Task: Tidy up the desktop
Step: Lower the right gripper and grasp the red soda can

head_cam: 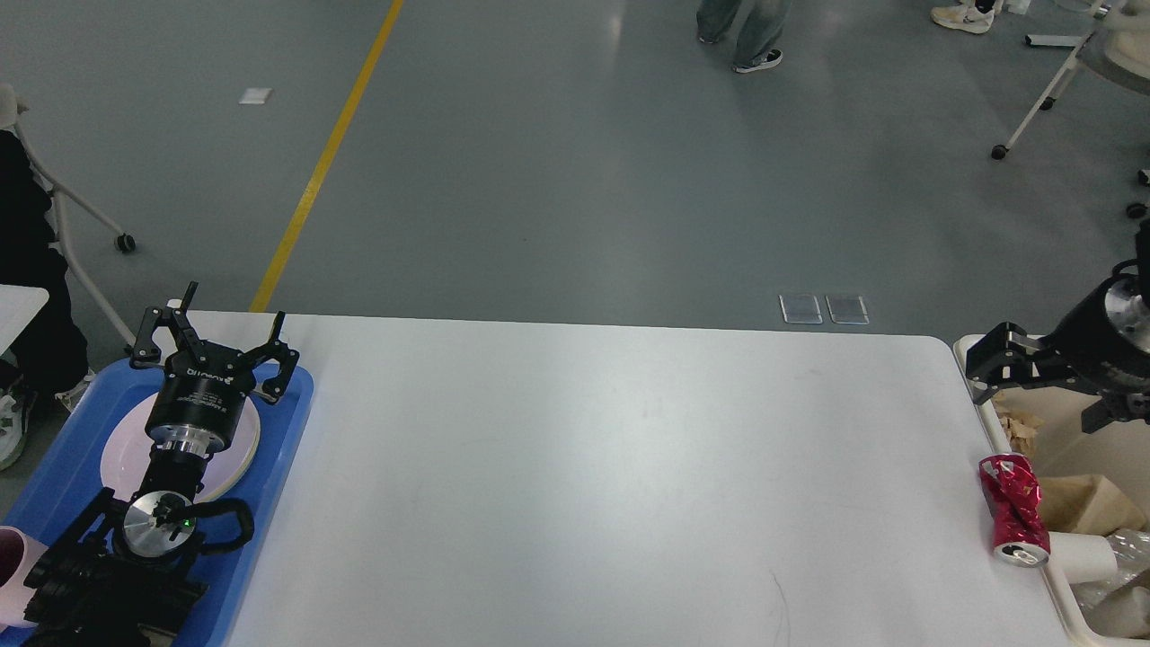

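White desktop (611, 485); blue tray (269, 503) at left.

Looks like a lab or industrial test hall, w/ a smooth grey-green sealed floor (557, 180), a painted yellow floor line (323, 162), wheeled white metal frames (85, 216), ppl's legs in jeans & sneakers (741, 31) passing, and a big white rectangular tabletop (593, 485) as workstation.

The desktop (584, 467) is wide, white, matte, with rounded corners.

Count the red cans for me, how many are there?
1. The crushed red can lies at the near right, on the rim of the cream bin beside the desktop. More might hide under the bin's rubbish.
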